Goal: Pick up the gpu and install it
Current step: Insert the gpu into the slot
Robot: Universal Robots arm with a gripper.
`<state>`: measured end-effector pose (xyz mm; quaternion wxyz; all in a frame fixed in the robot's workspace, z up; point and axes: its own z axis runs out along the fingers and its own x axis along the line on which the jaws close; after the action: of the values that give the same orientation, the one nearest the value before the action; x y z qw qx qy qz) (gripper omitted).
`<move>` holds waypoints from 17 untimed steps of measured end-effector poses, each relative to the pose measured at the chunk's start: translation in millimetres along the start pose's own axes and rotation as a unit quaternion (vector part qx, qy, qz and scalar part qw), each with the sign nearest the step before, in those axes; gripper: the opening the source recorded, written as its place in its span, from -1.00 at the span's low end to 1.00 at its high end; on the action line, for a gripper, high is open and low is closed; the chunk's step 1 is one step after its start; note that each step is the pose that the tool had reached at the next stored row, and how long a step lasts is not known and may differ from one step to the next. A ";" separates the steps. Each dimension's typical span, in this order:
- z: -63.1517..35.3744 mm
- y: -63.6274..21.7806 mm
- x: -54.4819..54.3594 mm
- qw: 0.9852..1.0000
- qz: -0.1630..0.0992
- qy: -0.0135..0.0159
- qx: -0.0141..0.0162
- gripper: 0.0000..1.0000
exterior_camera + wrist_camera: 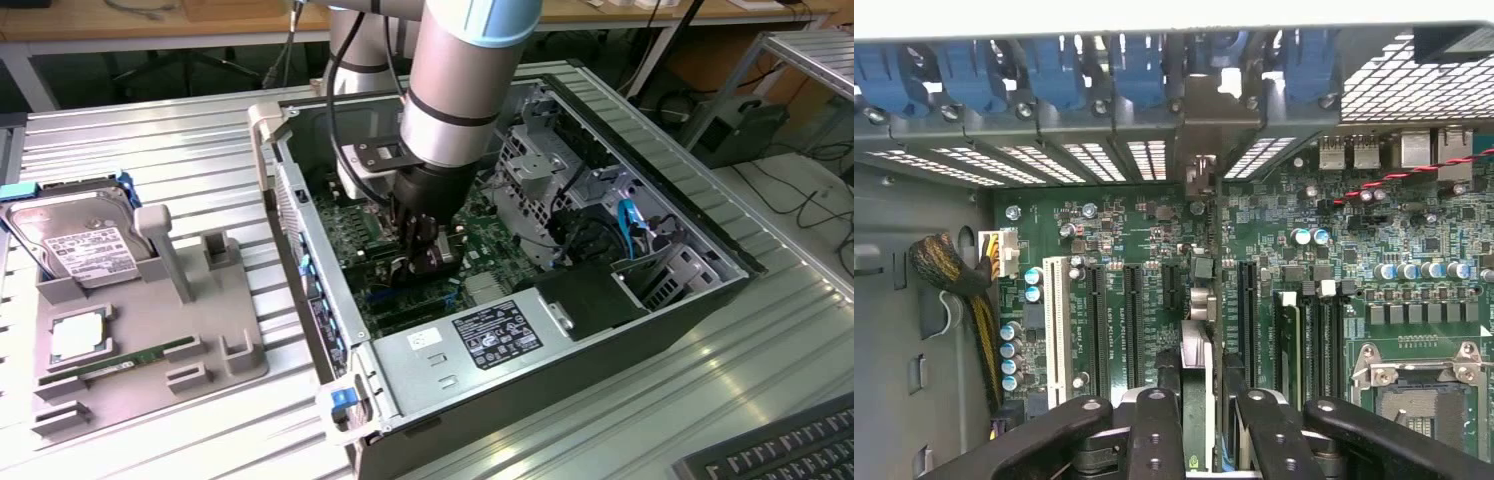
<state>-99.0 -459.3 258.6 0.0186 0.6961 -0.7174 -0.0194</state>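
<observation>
Open computer case (534, 405), gpu (1195, 372) clamped in gripper (1204, 415)

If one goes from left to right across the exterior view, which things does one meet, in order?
Hard drive → side wall of the computer case → pincer, shut on the graphics card → blue cable → keyboard.

Ribbed metal table (774, 330), open computer case (574, 392), grey parts holder (147, 335), keyboard (787, 450)
</observation>
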 end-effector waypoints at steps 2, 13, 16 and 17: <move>-2.1 0.1 -0.2 1.000 0.000 0.000 0.000 -0.47; 0.9 1.8 -0.1 1.000 0.000 -0.009 0.000 -0.47; 2.1 1.9 -0.1 1.000 0.000 -0.011 -0.001 -0.47; 2.5 1.9 -0.1 1.000 -0.001 -0.012 -0.001 -0.47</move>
<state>-101.0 -459.1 256.2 0.0110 0.6963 -0.7171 -0.0285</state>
